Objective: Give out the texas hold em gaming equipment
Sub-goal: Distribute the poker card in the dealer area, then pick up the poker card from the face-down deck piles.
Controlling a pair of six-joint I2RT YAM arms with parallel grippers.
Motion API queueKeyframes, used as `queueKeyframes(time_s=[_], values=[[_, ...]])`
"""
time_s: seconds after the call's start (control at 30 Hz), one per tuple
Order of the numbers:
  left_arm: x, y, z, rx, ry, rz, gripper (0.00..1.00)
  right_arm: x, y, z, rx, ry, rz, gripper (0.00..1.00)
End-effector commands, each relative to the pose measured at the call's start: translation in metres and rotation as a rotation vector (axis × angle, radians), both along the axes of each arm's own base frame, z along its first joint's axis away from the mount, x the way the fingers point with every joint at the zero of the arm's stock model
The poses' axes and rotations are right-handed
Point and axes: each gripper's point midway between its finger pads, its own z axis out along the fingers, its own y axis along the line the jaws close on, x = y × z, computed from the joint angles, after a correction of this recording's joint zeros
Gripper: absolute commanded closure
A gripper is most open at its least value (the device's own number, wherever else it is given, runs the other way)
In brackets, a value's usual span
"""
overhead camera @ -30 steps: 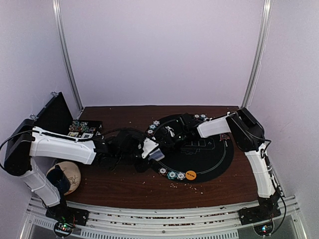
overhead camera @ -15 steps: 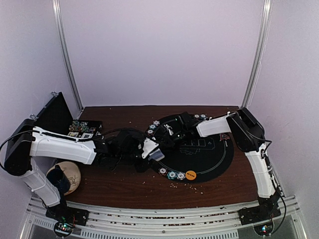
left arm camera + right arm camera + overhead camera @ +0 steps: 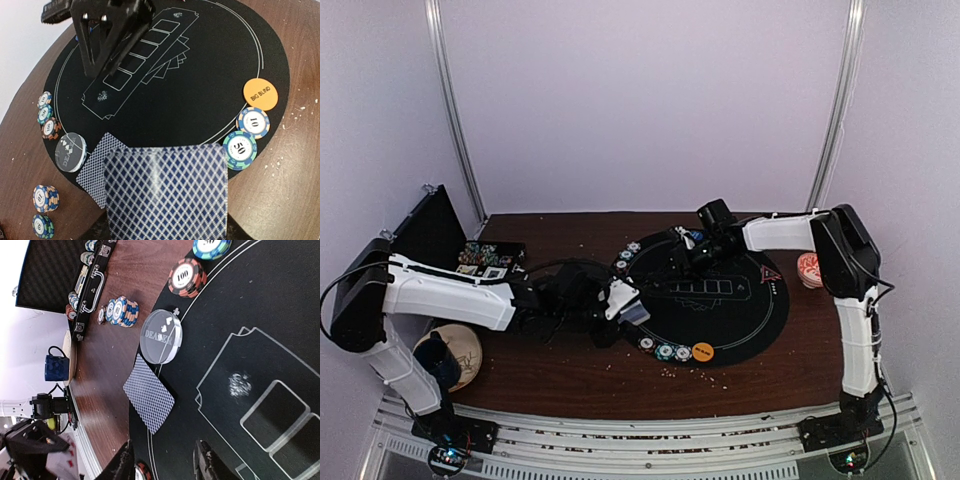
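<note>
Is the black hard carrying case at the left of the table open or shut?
Open. The black hard carrying case has its lid standing up, and small striped poker chips show in its lower half.

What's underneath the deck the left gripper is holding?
One face-down card lies partly beneath the deck, across the black mat's edge. The deck hides the rest of it and anything else below.

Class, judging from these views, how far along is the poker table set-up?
Done: dealer button, Big Blind disc, some chips and one card lie at the mat's edge. In hand: left fingers grip more cards. Left: dealing those, plus chips in the case.
</note>
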Motion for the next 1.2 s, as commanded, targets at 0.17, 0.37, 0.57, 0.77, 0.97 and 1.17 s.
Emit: queueKeyframes(time_s=[0.17,0.37,0.57,0.77,0.97,1.17], values=[[0.008,-0.011,0.004,-0.034,-0.001,0.006,0.87,-0.047,-0.017,0.038,0.054,0.01,0.158,0.57],[0.006,-0.013,0.002,-0.035,-0.004,-0.017,0.87,-0.076,-0.013,0.047,0.102,0.029,0.262,0.56],[0.0,-0.02,0.0,-0.041,0.008,-0.062,0.87,-0.107,-0.002,0.049,0.115,0.031,0.375,0.54],[-0.006,-0.024,0.003,-0.053,0.002,-0.093,0.87,-0.111,0.009,0.044,0.13,0.049,0.385,0.54],[-0.007,-0.027,0.001,-0.054,0.003,-0.104,0.87,-0.123,0.02,0.043,0.131,0.053,0.423,0.53],[-0.008,-0.029,0.002,-0.065,-0.006,-0.11,0.87,-0.128,0.026,0.037,0.128,0.075,0.422,0.52]])
